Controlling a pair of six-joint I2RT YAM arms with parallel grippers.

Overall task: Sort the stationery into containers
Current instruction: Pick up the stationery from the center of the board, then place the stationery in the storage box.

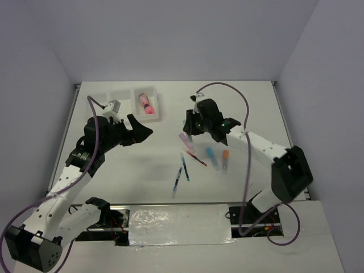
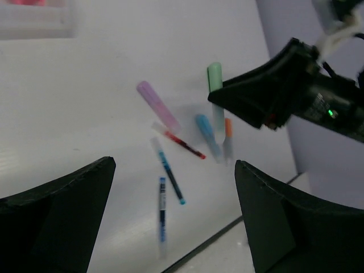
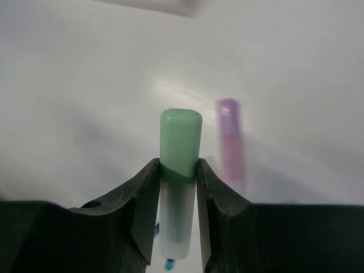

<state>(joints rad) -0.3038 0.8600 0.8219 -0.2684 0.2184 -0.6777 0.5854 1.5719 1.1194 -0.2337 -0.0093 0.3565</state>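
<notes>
My right gripper (image 3: pixel 177 168) is shut on a green-capped highlighter (image 3: pixel 180 141), held above the table with its cap sticking out past the fingertips. The same highlighter (image 2: pixel 214 76) also shows in the left wrist view. Below it on the table lie a lilac highlighter (image 1: pixel 185 140), a blue highlighter (image 1: pixel 212 158), an orange-capped white one (image 1: pixel 225 160), a red pen (image 1: pixel 196 158) and two blue pens (image 1: pixel 185 166) (image 1: pixel 177 183). The containers (image 1: pixel 121 91) stand in a row at the back left. A pink tube (image 1: pixel 146 103) lies in the rightmost one. My left gripper (image 1: pixel 142 132) hangs open and empty, left of the pile.
The table's near edge, a dark strip (image 2: pixel 210 242), runs just beyond the pens in the left wrist view. Grey walls close in the table at the back and on both sides.
</notes>
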